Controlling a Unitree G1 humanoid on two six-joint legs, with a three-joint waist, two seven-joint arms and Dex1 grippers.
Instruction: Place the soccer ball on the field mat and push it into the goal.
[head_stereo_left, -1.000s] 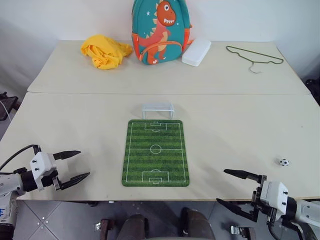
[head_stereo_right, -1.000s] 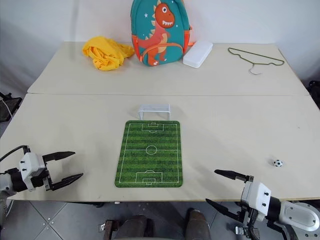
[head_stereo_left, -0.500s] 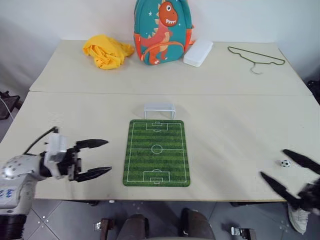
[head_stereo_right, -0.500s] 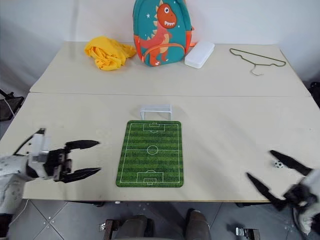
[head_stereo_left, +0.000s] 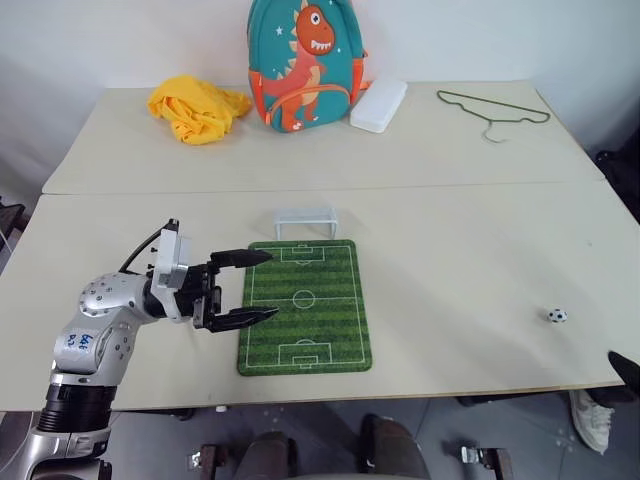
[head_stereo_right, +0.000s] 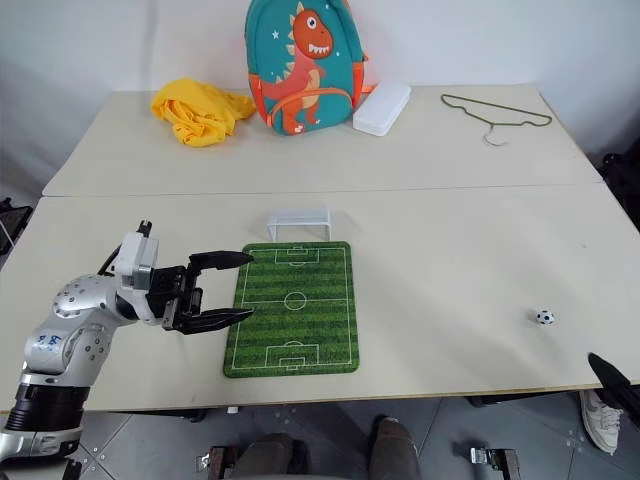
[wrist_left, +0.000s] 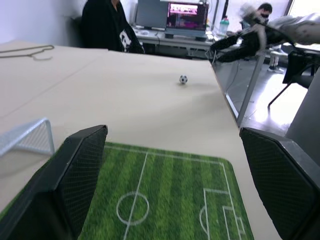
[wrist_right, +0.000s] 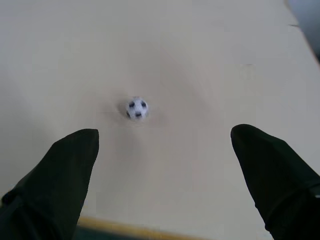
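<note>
The green striped field mat lies flat at the table's front centre. The small pale goal stands just beyond its far end. A tiny black-and-white soccer ball rests on bare table far right of the mat, near the front edge. My left gripper hovers open at the mat's left edge, pointing across it, with nothing between its fingers. My right gripper is open just short of the soccer ball, which lies a little ahead of its spread fingers, untouched. One right finger shows past the table's front right corner.
At the back of the table are a yellow cloth, a teal dinosaur backpack, a white case and a wire hanger. The table's front edge runs close in front of the ball. People sit at desks beyond the table.
My left gripper has swung right and up, from the table's left front to the mat's left edge. My right arm has swung out to the right, past the table's corner. The head view shifted slightly.
</note>
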